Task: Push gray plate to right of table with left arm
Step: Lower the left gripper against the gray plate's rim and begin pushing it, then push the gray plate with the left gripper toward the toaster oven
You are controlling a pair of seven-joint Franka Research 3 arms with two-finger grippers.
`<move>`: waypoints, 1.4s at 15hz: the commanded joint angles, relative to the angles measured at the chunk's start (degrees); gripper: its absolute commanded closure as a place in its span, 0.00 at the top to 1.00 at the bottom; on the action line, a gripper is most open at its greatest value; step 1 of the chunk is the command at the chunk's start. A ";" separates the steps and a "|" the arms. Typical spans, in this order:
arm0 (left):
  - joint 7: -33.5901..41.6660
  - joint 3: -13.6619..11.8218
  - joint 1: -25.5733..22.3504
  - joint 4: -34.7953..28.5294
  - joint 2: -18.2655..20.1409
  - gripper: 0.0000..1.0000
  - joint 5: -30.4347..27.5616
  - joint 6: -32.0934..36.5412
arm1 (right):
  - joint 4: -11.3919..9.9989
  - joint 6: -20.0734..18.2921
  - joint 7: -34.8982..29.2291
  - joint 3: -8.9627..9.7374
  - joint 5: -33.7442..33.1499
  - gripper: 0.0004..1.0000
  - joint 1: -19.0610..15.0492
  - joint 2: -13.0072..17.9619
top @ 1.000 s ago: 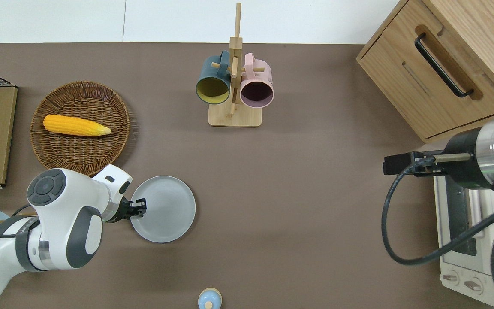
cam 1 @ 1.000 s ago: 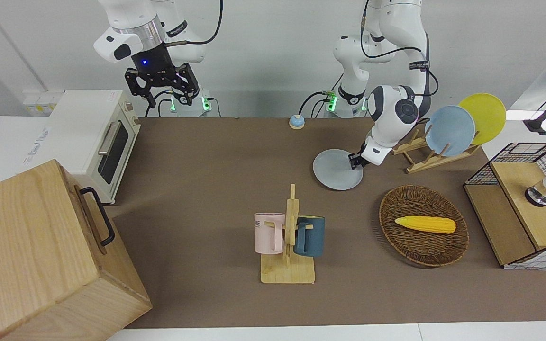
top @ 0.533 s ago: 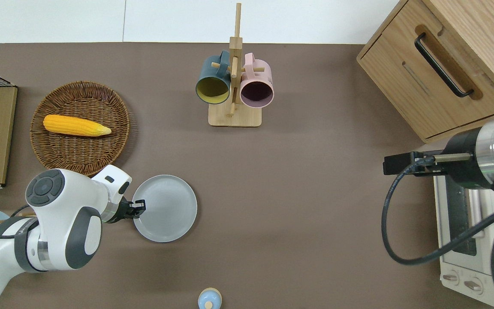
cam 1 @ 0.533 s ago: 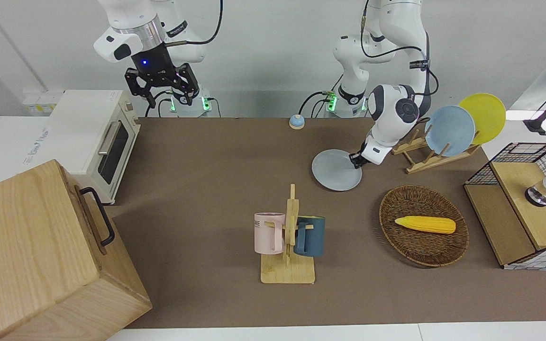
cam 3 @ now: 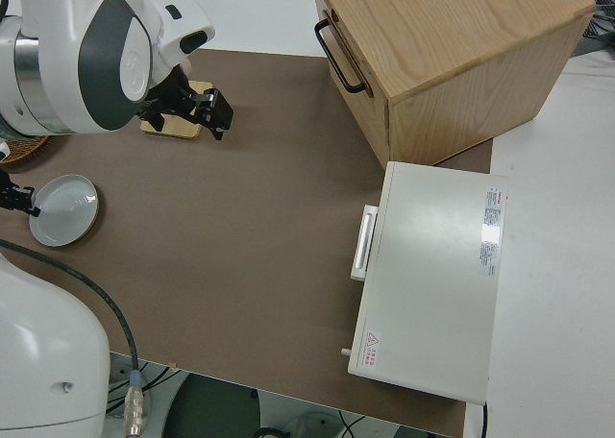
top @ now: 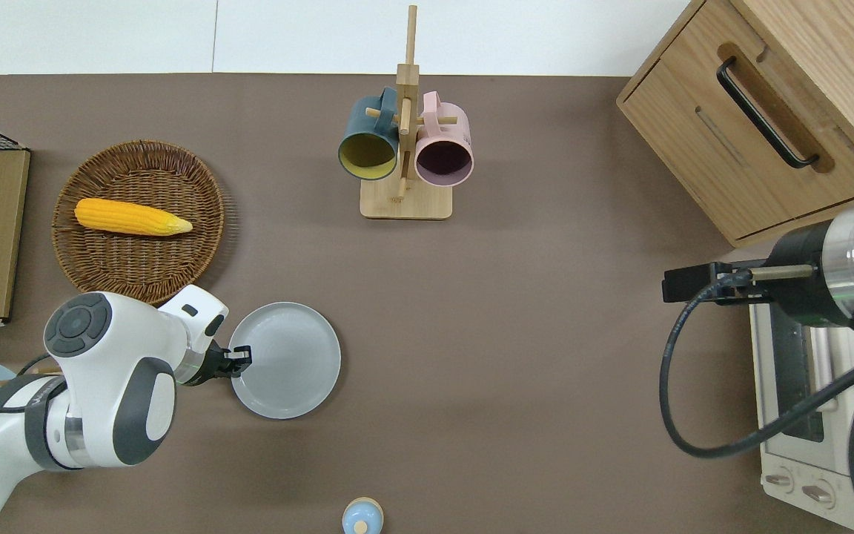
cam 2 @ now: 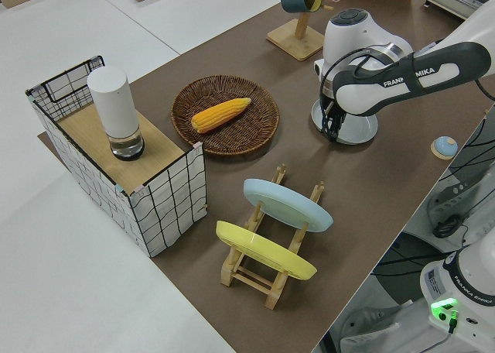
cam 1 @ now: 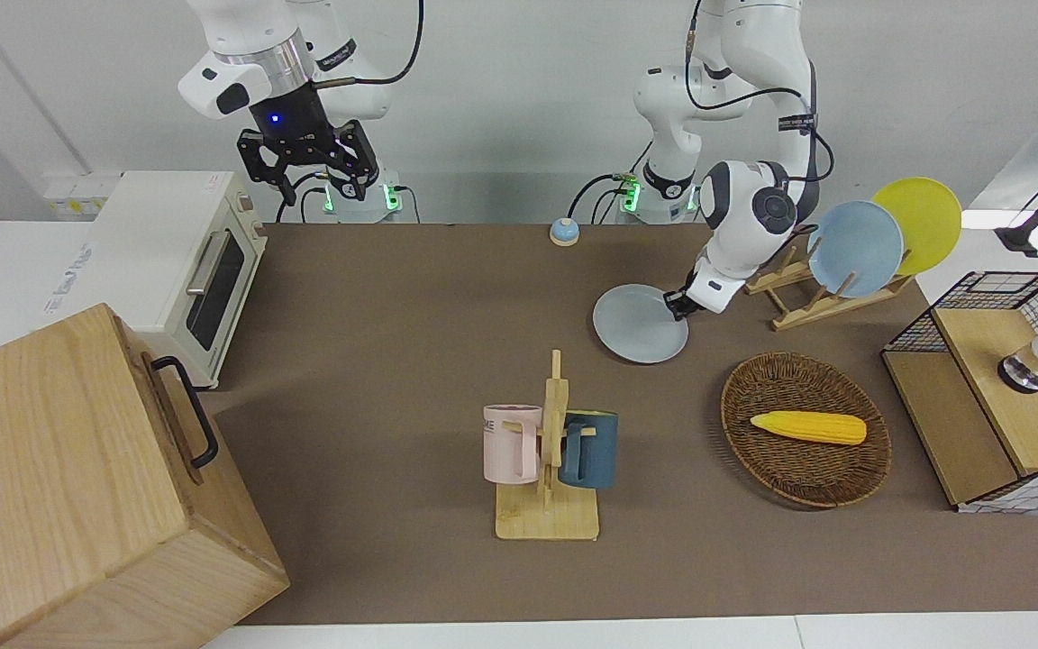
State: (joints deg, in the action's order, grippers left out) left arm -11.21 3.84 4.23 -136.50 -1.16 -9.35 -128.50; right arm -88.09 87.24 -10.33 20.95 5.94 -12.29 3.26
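Basket holds a corn cob; the rack carries two mugs. The gray plate lies flat on the table beside the basket, nearer the robots — unmoved from half a second ago. Left gripper touches its rim toward the left arm's end; its fingers are nearly closed, and the right arm is parked.

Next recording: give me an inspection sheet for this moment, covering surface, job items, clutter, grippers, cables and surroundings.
Surface: brown table, no spills seen.
Job items: gray plate flat on the table, toward the left arm's end.
Clutter: basket holding corn; mug rack with two mugs; bell; plate rack with blue and yellow plates; wire crate.
Grippers: left gripper at the plate's rim; right arm parked.
Cables: black cable looping from the right arm.
Surroundings: wooden cabinet, toaster oven.
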 commanded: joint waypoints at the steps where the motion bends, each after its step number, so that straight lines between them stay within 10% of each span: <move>1: 0.05 -0.41 1.92 -1.05 -0.60 0.00 -1.54 -1.75 | 0.81 -0.31 -0.12 0.23 0.92 1.00 -0.37 -0.36; 21: -15.32 -0.41 17.38 -0.96 -3.41 0.00 -6.03 -9.66 | 0.81 -0.31 -0.12 0.23 0.92 1.00 -0.37 -0.36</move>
State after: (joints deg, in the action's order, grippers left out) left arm -22.33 3.82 17.43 -136.51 -2.19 -14.47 -133.91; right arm -88.09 87.24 -10.33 20.95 5.94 -12.29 3.26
